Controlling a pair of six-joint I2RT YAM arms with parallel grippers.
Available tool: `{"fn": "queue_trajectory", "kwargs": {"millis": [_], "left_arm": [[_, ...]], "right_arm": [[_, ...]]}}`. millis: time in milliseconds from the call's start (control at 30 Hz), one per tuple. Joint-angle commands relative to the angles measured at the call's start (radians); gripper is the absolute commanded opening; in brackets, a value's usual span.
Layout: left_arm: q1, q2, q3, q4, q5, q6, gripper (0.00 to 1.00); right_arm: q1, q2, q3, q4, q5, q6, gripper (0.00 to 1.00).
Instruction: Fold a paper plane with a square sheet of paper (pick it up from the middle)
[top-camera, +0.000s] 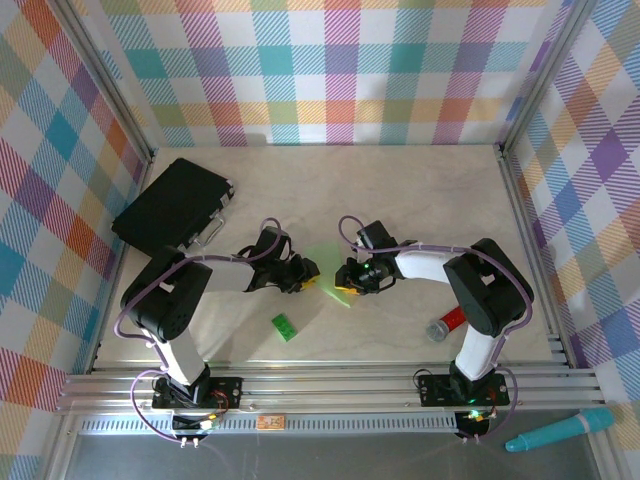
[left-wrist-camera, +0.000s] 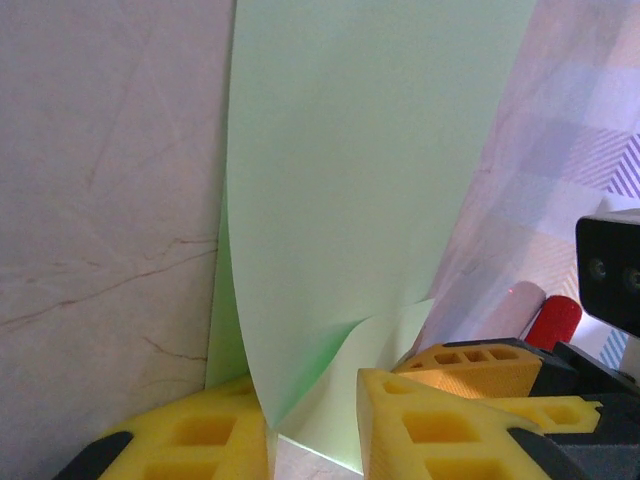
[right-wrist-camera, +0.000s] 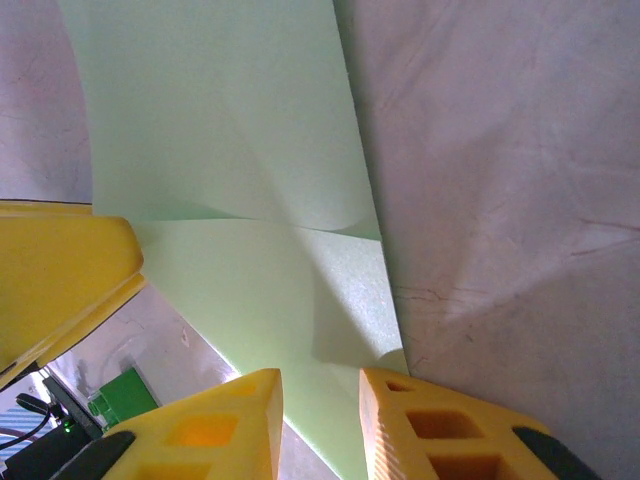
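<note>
The square sheet of paper (top-camera: 325, 258) is pale green and stands buckled upward at the table's centre, between my two grippers. In the left wrist view the paper (left-wrist-camera: 350, 180) rises as a curved wall, its folded lower corner resting against the inner side of one finger. My left gripper (left-wrist-camera: 312, 385) has a plain gap between its yellow fingers, with paper lying in the gap. My right gripper (right-wrist-camera: 320, 375) also stands apart over the sheet (right-wrist-camera: 230, 170), a curl touching its right finger. In the top view the left gripper (top-camera: 308, 278) and right gripper (top-camera: 343, 278) nearly face each other.
A small bright-green toy brick (top-camera: 284, 327) lies near the front, left of centre. A red-and-grey cylinder (top-camera: 447, 323) lies by the right arm. A black case (top-camera: 175, 205) sits at the back left. Plaid walls enclose the marble table (top-camera: 420, 190).
</note>
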Motion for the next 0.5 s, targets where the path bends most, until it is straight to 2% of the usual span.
{"fn": "queue_trajectory", "kwargs": {"millis": [0,467], "left_arm": [[0.011,0.015,0.017,0.041,0.064,0.045,0.27],[0.039,0.041,0.033,0.020,0.109,0.086,0.27]], "right_arm": [[-0.006,0.025,-0.026,-0.040,0.020,-0.023,0.29],[-0.006,0.020,-0.022,-0.046,0.024,-0.042,0.29]]}}
